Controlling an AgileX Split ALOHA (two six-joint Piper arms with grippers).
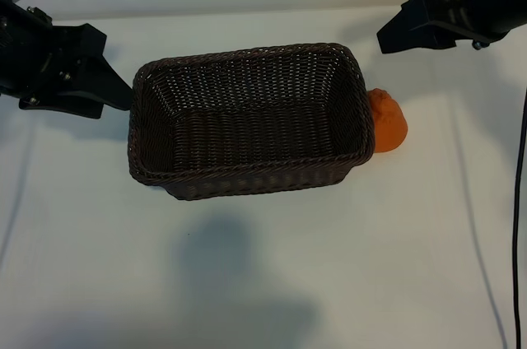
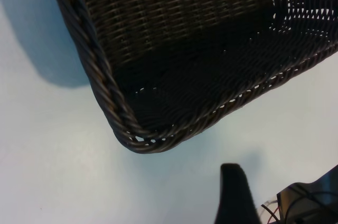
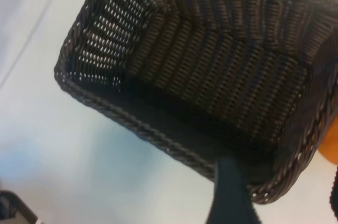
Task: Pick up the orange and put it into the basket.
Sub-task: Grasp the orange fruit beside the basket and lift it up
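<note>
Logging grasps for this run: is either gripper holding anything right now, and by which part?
Nothing is held. The knobbly matte orange fruit sits on the table against the dark brown woven wicker basket; both grippers are clear of it.

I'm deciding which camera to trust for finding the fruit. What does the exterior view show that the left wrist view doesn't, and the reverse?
Only the exterior view clearly shows the orange, just glimpsed through the weave in the left wrist view, lying on the table against the basket's right end, and both arms flanking the basket. Only the left wrist view shows a close-up of one rounded basket corner and a dark fingertip. Both show the empty basket on the white table.
</note>
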